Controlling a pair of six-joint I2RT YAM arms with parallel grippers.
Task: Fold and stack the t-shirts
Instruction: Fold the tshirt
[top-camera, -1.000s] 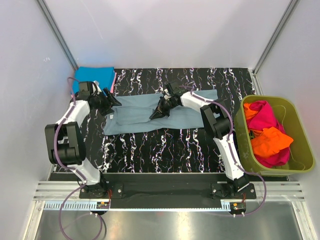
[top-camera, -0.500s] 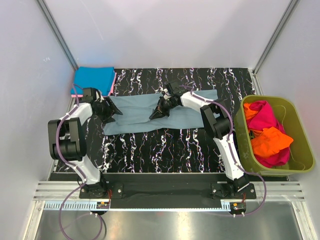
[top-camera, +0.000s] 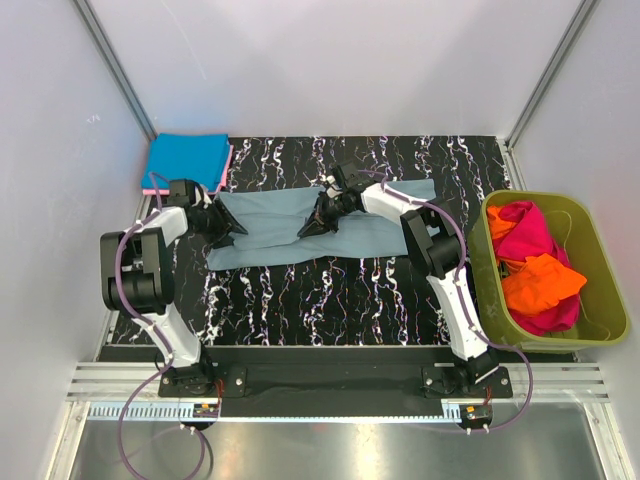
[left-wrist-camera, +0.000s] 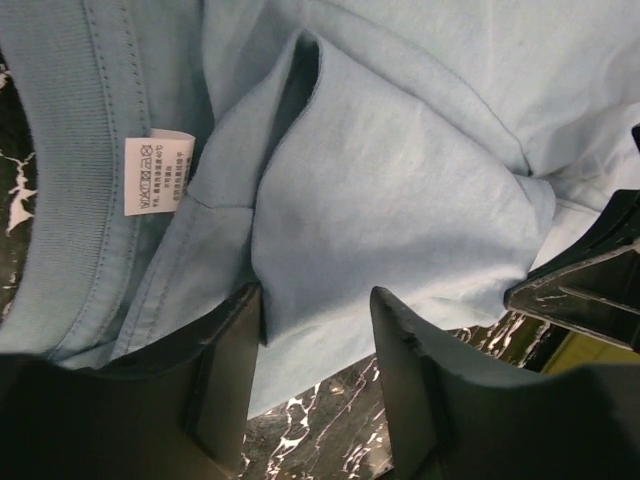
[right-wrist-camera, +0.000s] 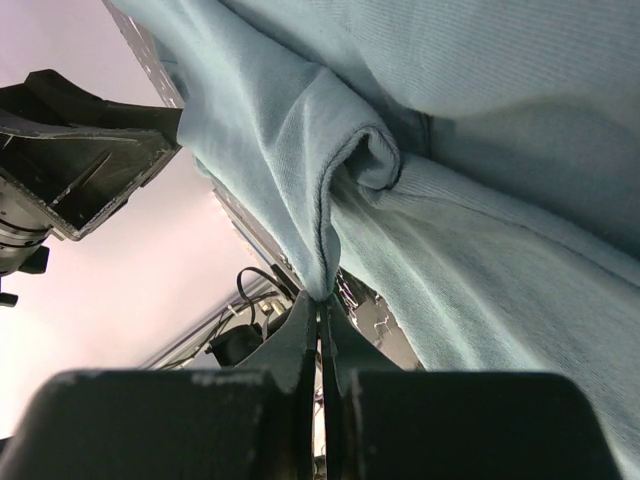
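While in right claw (right-wrist-camera: 321, 300), grey-blue t-shirt (right-wrist-camera: 480, 120) fold

grey-blue t-shirt (right-wrist-camera: 480, 120), fold pinched between closed jaws

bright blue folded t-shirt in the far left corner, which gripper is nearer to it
Left. The left gripper is just in front of the bright blue t-shirt, at the collar end of the grey-blue t-shirt; the right gripper is farther right, jaws shut on that shirt's middle.

Both arms reach forward and bend inward, the left gripper (top-camera: 233, 228) with its 2 fingers parted, the right gripper (top-camera: 306, 232) pinched tight.
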